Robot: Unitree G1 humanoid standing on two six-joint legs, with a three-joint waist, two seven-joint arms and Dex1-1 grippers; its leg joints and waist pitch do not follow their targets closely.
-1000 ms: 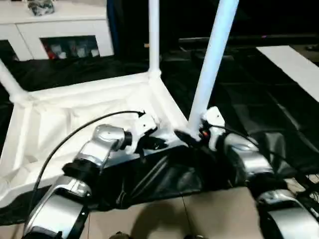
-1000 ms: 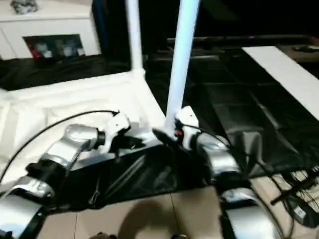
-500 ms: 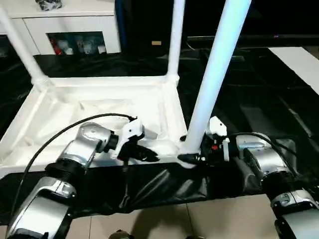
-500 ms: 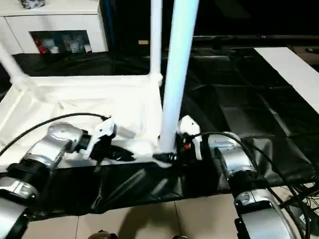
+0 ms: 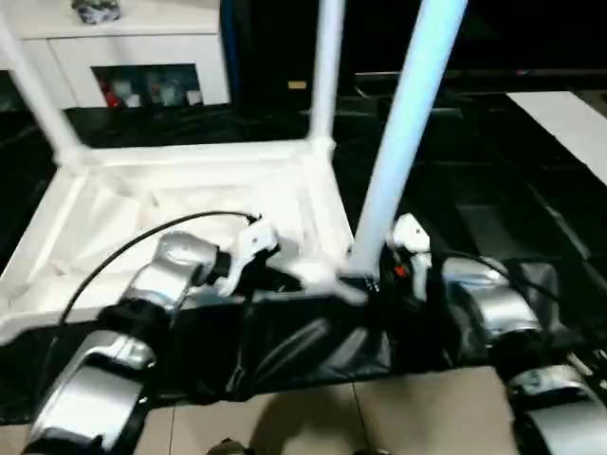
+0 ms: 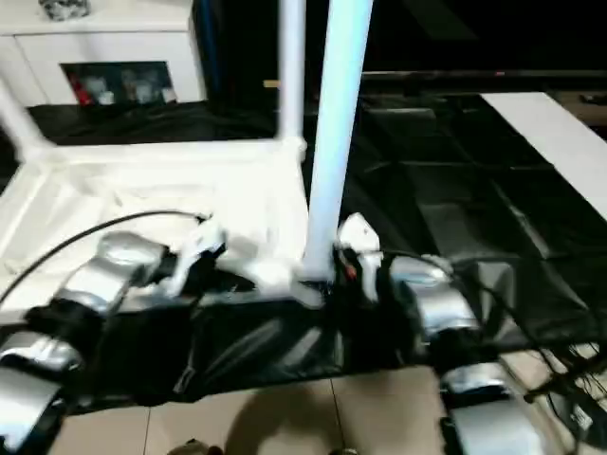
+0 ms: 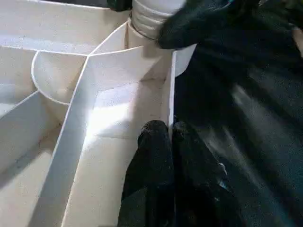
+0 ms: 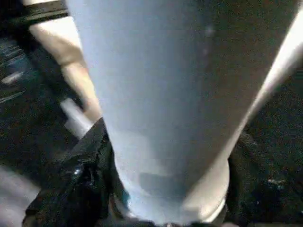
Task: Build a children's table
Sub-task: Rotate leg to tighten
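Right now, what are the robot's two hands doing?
Left gripper: shut, pinching the tabletop's side wall.
Right gripper: around the near table leg, fingers on either side.

Both silver forearms reach forward and inward from the bottom corners, the left arm (image 5: 142, 313) angling toward 1 o'clock, the right arm (image 5: 493, 313) toward 11 o'clock. The left claw (image 7: 170, 130) is pinched tight, its two black fingers (image 7: 151, 142) pressed on either side of a thin rim (image 7: 171, 90). The right claw (image 5: 372, 281) sits around a leg's (image 5: 403, 123) base, one black finger (image 8: 80, 175) on each side of it.
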